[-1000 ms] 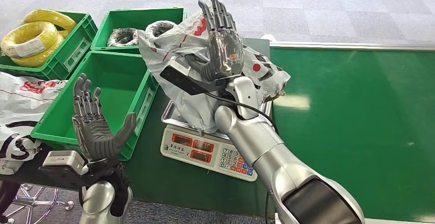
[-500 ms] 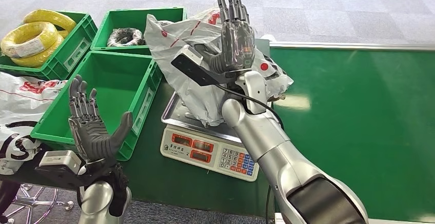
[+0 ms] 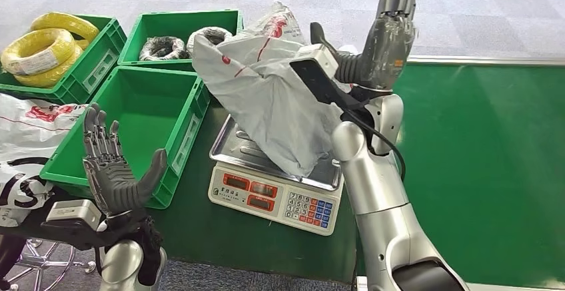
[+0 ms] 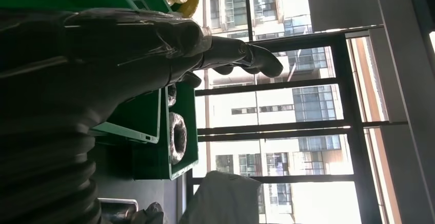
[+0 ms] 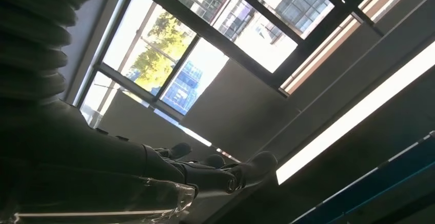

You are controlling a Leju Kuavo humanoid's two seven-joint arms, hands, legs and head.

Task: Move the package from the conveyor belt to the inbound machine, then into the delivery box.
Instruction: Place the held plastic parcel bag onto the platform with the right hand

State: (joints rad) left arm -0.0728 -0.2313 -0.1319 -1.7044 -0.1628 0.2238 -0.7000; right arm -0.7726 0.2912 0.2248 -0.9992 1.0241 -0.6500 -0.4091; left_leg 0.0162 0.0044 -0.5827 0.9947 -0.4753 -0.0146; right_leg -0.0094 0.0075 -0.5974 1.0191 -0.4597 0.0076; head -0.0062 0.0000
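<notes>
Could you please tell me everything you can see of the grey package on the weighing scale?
The package is a soft, crumpled bag of light grey plastic film with red printing near its top. It stands tilted, its lower end resting on the metal pan of the scale and its upper part leaning over towards the green bins. The right robot hand is raised beside it with fingers straight; whether it touches the bag cannot be told. The left robot hand is well apart from it.
</notes>
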